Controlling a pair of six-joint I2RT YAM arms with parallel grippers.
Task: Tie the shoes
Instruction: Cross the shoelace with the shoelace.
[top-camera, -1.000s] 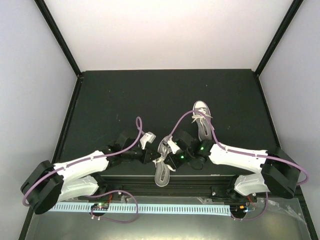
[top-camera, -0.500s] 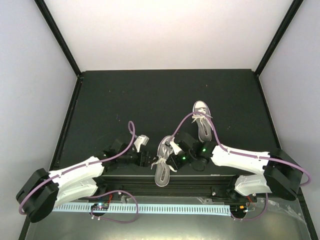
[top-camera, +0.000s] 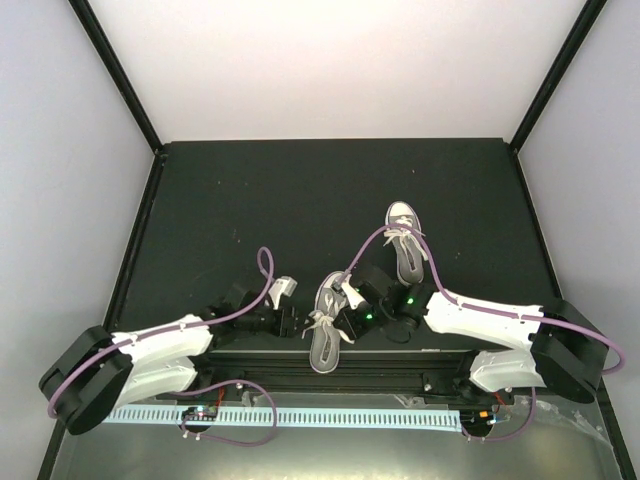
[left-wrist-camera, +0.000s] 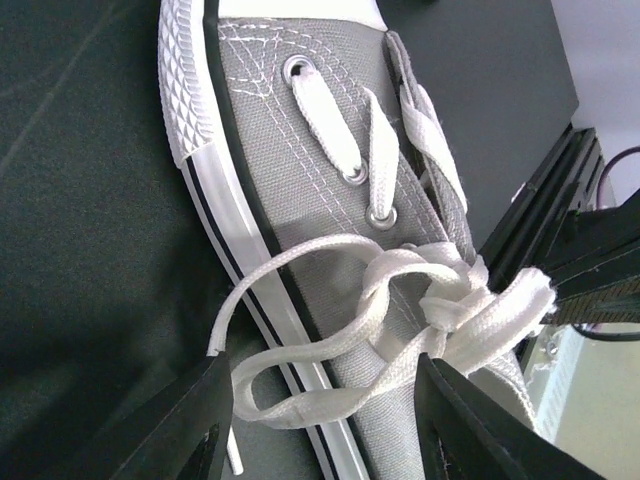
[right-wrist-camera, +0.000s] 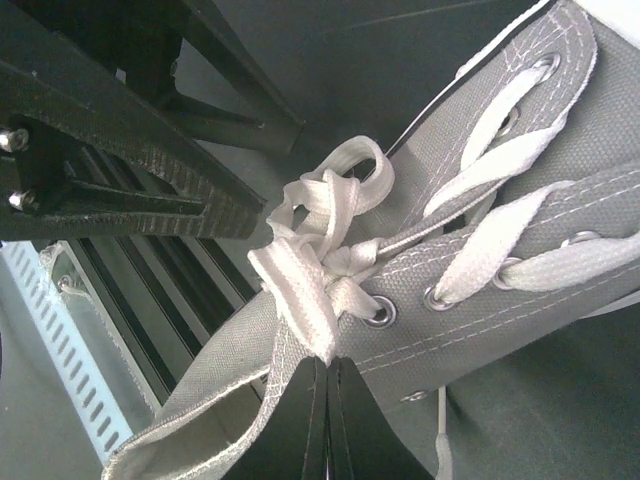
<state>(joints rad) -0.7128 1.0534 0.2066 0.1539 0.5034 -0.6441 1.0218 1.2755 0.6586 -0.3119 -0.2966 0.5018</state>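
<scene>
Your left gripper is released, its fingers on either side of a loose lace loop on the near shoe. Your right gripper is clenched on the knot's other loop. This shoe lies between both grippers at the table's near edge. The second shoe sits farther back, to the right.

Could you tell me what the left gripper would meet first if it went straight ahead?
Probably the loose lace loop of the near shoe, just ahead of the open left gripper.
</scene>
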